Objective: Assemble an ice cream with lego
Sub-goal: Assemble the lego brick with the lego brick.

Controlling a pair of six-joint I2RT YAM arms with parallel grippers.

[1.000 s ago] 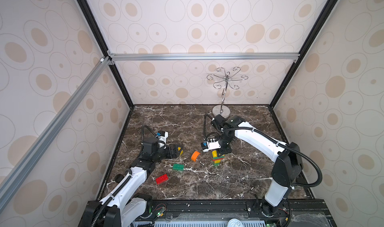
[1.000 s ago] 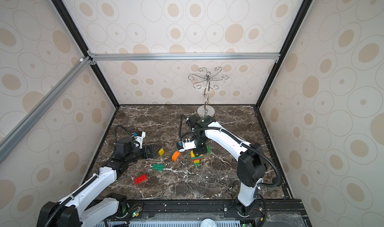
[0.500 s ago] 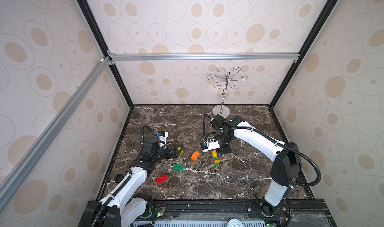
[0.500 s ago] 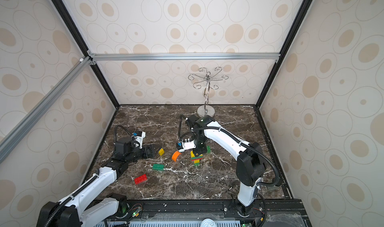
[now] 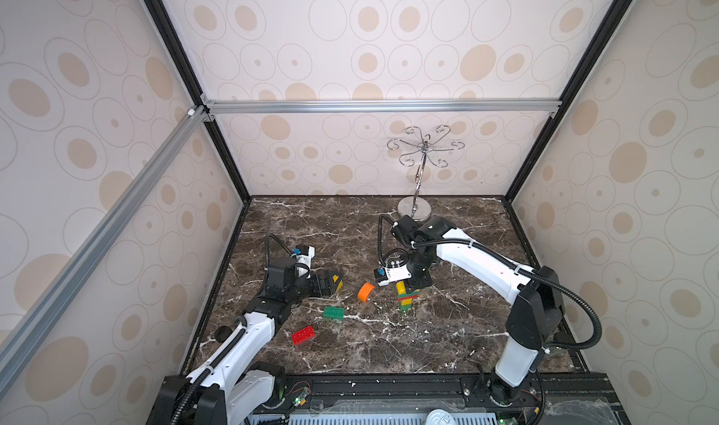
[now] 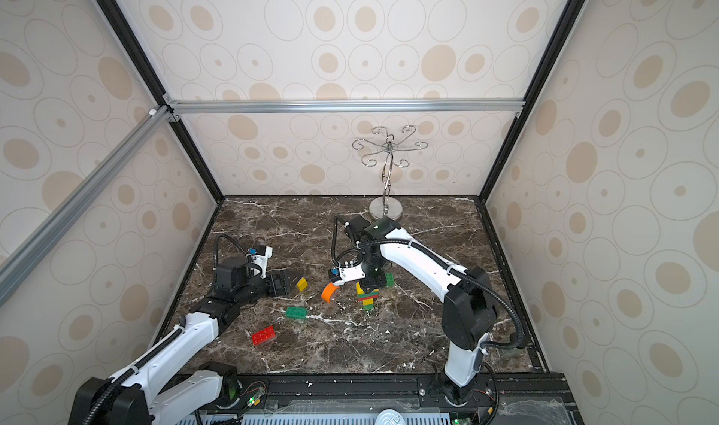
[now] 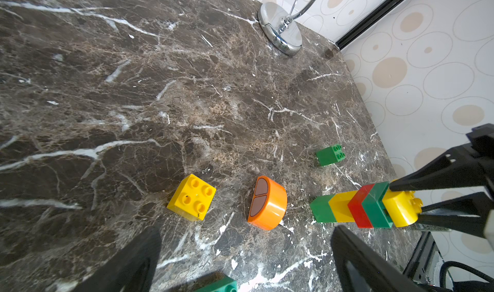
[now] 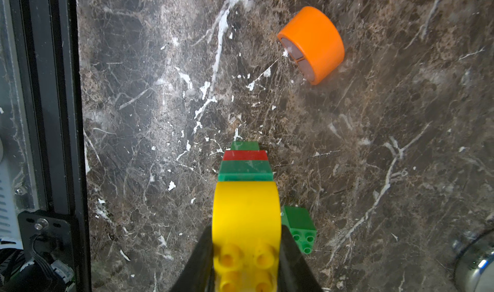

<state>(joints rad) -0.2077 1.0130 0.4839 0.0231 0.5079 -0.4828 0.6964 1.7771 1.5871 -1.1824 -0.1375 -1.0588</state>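
Lego stack (image 5: 405, 300), lower middle of a top view: four bricks capped by yellow brick (image 8: 246, 210), clamped in my right pincer (image 8: 246, 240). Orange dome (image 5: 366, 291) unplaced; my left pincer (image 6: 290, 282) gapes empty.

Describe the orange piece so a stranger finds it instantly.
From the silver hooked stand at the back of the marble table, come forward to the brick tower held by the right gripper. Beside it, toward the left arm, lies the orange piece. It alone is orange and rounded, tipped on its side among square-edged bricks.
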